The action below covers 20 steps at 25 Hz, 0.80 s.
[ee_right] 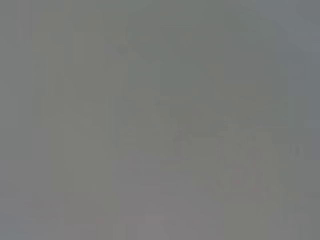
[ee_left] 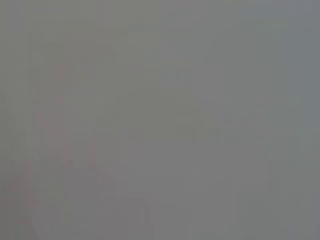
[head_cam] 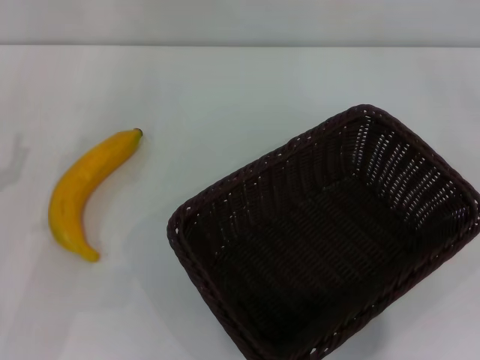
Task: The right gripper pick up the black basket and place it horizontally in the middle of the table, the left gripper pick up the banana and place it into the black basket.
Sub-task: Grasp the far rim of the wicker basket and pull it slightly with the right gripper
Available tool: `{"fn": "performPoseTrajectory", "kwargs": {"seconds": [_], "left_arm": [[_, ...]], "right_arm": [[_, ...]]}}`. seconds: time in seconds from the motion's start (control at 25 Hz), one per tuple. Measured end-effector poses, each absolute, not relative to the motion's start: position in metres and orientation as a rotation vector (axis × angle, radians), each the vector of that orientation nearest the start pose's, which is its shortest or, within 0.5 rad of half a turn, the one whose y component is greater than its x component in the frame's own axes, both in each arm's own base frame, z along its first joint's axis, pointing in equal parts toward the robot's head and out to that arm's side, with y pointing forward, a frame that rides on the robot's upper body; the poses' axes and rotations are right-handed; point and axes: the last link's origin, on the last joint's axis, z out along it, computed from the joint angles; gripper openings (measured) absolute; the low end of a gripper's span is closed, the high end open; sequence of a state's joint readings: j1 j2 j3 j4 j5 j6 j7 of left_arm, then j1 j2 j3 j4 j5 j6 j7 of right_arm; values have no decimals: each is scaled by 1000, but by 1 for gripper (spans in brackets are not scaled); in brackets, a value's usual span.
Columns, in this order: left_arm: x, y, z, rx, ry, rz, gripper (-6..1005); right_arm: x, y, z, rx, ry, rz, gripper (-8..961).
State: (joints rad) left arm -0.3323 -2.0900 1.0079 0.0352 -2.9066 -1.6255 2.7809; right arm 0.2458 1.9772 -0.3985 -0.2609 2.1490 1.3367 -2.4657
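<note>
The black basket (head_cam: 330,240) rests on the white table (head_cam: 225,90) at the right and near side of the head view. It lies turned at an angle, its long axis running from near left to far right, and it is empty. The banana (head_cam: 82,191) lies on the table at the left, stem tip pointing to the far right, well apart from the basket. Neither the left gripper nor the right gripper shows in the head view. Both wrist views show only a featureless grey field.
The table's far edge (head_cam: 240,45) meets a pale wall at the back. A faint shadow (head_cam: 11,161) falls on the table at the far left. Bare tabletop lies between the banana and the basket.
</note>
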Motion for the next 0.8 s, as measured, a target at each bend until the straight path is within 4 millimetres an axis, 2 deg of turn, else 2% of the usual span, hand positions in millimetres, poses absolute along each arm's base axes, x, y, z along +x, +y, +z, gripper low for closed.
{"fn": "performPoseTrajectory", "kwargs": {"seconds": [0.6,0.72,0.8], "left_arm": [[-347,276,68,-1218,-371,-967,892],[-348,275,71,-1210,-356,-964,893],[-348,275,74,-1205,-345,-959,893]], "right_arm": [[409,275,124,-1335,591,807,863],[404,280,128,-1366,583,838,862],[394,288,131,-1448,574,867,861]]}}
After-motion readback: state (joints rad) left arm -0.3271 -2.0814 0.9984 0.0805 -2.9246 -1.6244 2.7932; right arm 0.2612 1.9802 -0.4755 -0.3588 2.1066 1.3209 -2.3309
